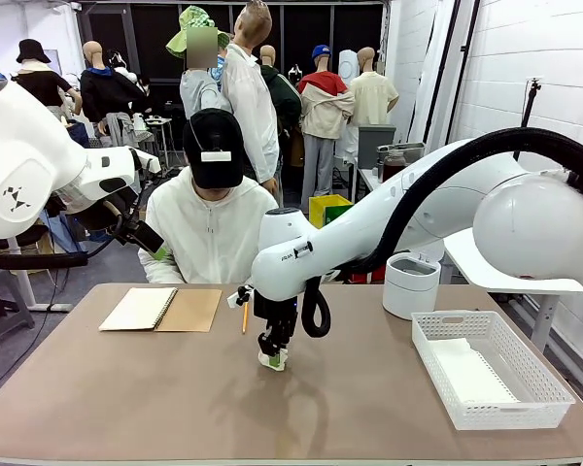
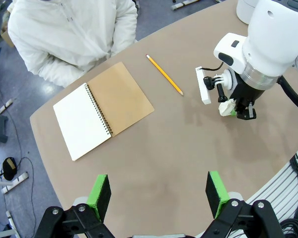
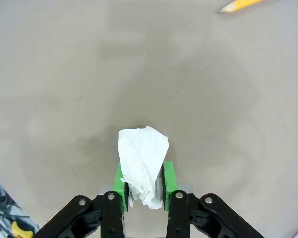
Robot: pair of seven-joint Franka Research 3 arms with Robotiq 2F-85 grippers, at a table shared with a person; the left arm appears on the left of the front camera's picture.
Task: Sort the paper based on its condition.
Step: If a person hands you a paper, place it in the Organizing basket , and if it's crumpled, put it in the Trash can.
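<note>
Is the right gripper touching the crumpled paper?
Touching. In the right wrist view both green pads press against the sides of the crumpled paper, held in the right gripper.

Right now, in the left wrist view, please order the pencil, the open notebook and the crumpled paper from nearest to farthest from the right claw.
1. crumpled paper, between its pads
2. pencil, beside it toward the person
3. notebook, beyond the pencil

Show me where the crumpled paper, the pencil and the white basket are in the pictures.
crumpled paper (image 3: 141, 158), right wrist view, middle of the wad between the green pads.
pencil (image 2: 164, 74), left wrist view, middle of the yellow shaft.
white basket (image 1: 437, 374), front view, its near left wall.
</note>
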